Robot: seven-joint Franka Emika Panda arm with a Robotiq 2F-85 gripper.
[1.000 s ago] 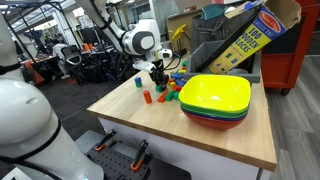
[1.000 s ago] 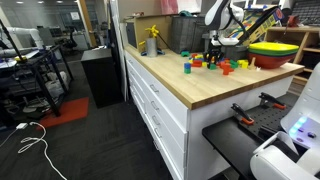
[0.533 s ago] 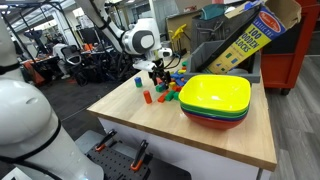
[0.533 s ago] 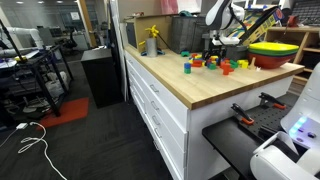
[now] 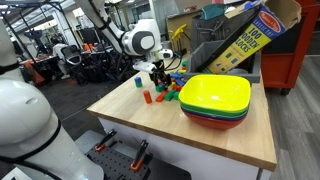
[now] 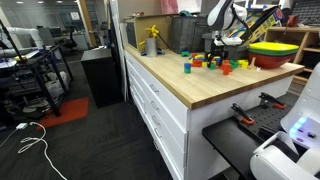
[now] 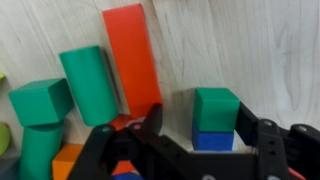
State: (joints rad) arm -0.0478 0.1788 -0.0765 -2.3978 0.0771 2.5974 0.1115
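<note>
Found gripper (image 7: 210,125) spread astride green cube (image 7: 216,108), no contact, with blue cube (image 7: 213,141) flush on the near side, faces square to the fingers. Noted red bar (image 7: 130,55) at left, long axis near-to-far, beside green cylinder (image 7: 90,85). Logged wooden desk (image 5: 220,140), stacked bowls (image 5: 215,98) at right, workshop room behind.

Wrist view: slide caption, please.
Open gripper straddling a green cube touching a blue cube; red bar and green cylinder nearby.
</note>
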